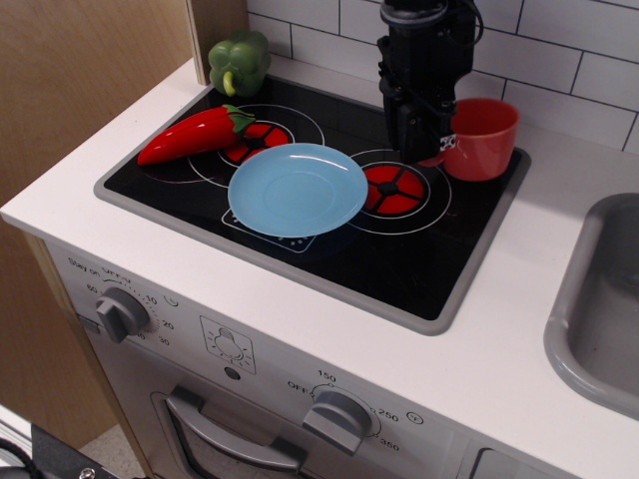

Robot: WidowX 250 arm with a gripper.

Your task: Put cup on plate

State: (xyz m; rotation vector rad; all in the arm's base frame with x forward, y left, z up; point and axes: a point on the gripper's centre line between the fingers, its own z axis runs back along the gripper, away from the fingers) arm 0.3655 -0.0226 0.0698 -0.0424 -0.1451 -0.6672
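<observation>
The red-orange cup (483, 140) stands at the back right corner of the black stovetop (419, 259). My black gripper (431, 150) hangs straight down against the cup's left side, where the handle is, and hides most of it. The fingertips are dark and seen from behind, so I cannot tell how far they are closed, but they hold the cup. The light blue plate (298, 189) lies flat and empty on the stovetop, left of the gripper and nearer the front.
A long red chili pepper (195, 135) lies on the left burner and a green bell pepper (240, 60) stands at the back left corner. A grey sink (599, 309) is at the right. A tiled wall rises behind the stove.
</observation>
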